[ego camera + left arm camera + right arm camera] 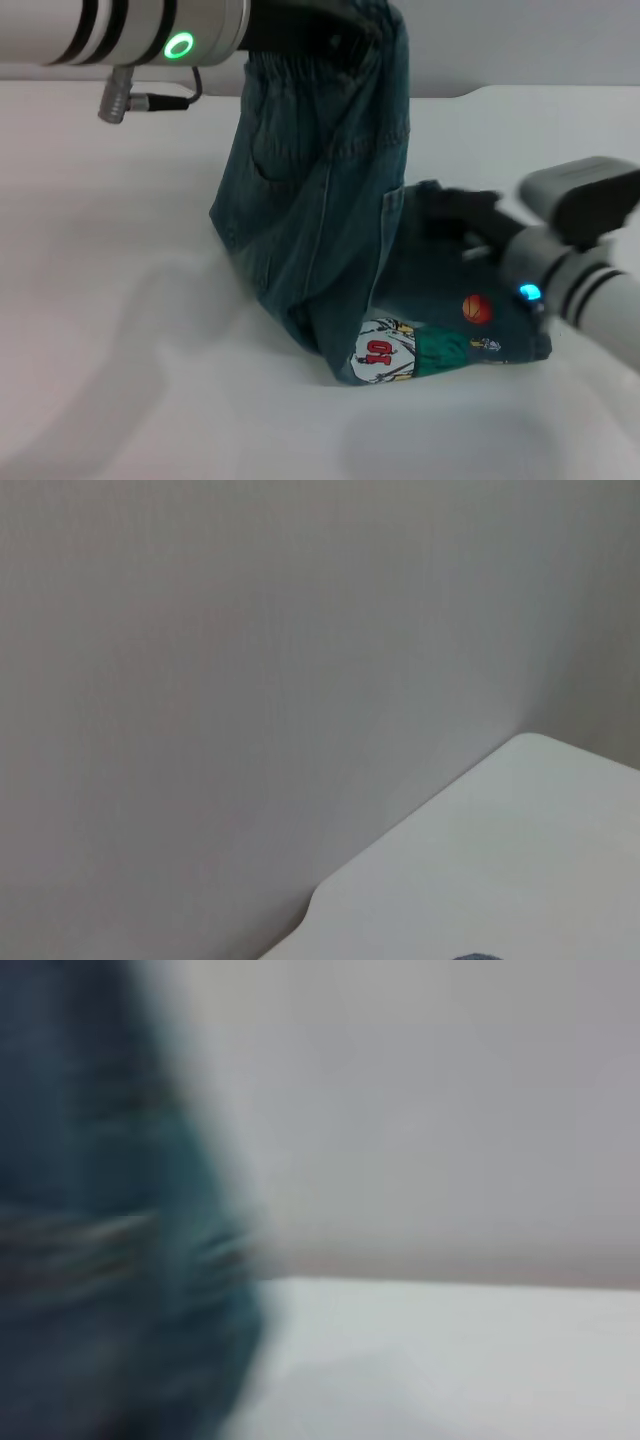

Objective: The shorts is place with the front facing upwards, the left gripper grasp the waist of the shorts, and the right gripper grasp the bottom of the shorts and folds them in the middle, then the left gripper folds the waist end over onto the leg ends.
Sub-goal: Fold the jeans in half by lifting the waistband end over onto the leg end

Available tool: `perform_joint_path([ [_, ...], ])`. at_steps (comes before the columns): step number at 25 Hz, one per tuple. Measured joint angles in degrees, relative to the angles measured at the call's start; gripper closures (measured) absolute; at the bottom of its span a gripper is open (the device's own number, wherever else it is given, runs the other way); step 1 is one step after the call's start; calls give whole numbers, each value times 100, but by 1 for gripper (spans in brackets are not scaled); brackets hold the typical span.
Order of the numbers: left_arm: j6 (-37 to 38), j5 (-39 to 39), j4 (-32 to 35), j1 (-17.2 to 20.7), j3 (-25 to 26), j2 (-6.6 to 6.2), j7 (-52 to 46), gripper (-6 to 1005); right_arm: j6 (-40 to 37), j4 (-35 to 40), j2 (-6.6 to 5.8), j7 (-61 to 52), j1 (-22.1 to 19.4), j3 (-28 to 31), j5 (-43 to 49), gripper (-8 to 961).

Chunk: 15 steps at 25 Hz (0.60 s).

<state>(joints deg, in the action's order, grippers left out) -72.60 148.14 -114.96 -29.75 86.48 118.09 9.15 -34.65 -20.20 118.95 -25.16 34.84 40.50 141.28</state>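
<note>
My left pincer [335, 40] grips the waist, shorts [320, 230] hanging below it, hems on the worktop [120, 300]. Right pincer [455, 225] beside hems, grip unclear. Risk: denim slips, fold lands crooked.

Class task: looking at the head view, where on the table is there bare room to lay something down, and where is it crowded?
Bare table spreads on the robot's left of the hanging shorts, and in front of the printed hems. It is crowded on the right, where the right gripper meets the denim, and under the left gripper lifting the waist.
</note>
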Motion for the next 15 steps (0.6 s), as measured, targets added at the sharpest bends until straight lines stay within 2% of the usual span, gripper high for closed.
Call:
perform_joint_path([
  [3, 34, -13, 7, 58, -84, 1, 6, 909, -312, 412, -45, 5, -64, 378, 6, 949],
  [9, 199, -362, 9, 203, -306, 1, 89, 902, -828, 1238, -50, 116, -59, 995, -22, 949],
  [15, 544, -672, 24, 456, -767, 2, 169, 895, -1502, 1451, -169, 766, -333, 1951, -35, 949],
])
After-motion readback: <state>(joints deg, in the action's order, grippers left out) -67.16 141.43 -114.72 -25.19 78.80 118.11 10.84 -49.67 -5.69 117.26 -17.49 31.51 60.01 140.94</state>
